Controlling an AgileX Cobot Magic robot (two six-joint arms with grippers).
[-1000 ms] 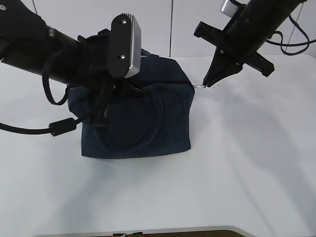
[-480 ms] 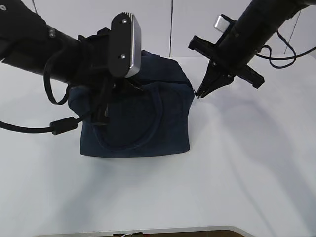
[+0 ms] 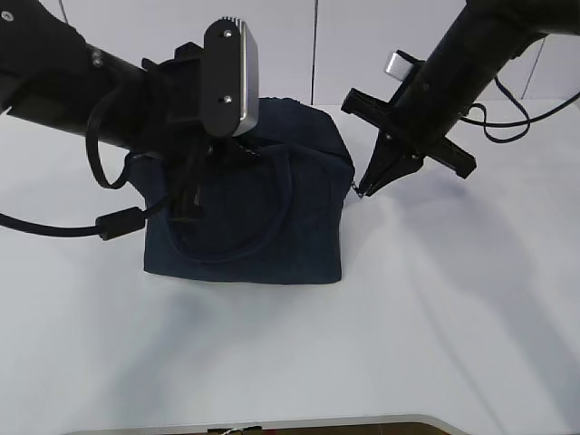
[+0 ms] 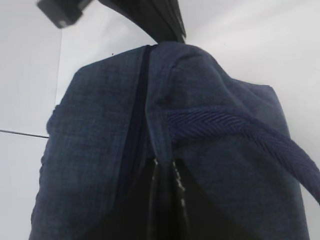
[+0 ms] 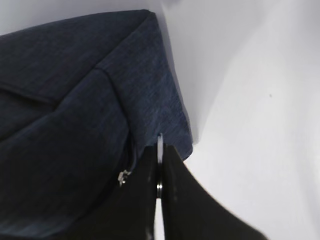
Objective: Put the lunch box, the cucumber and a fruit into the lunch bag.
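both grippers are seen closed. left gripper [image 4: 165, 172] is clamped on a fold of fabric at the top of the lunch bag [image 3: 263, 217], beside the zipper line [image 4: 137, 115] and near the root of a loop handle [image 4: 235, 127]. right gripper [image 3: 365, 190] is pinched on the silver ring pull [image 5: 160, 147] at the bag's right end, high on the end wall.

lunch bag is observed upright on the white table [image 3: 435, 317], left of centre, held from both ends. zipper line appears closed along the length shown in the left wrist view; whether it is fully run to the end cannot be told. lunch box, cucumber and fruit are not visible in any view; whether they are inside cannot be told.

risks, judged:
- bag could be dragged or tipped toward the right if the pull is drawn harder than the left grip resists.
- thin ring could slip out from between the tips, being held only at its edge.
- fabric fold could be released from the left tips, letting the top collapse and the zipper bind.
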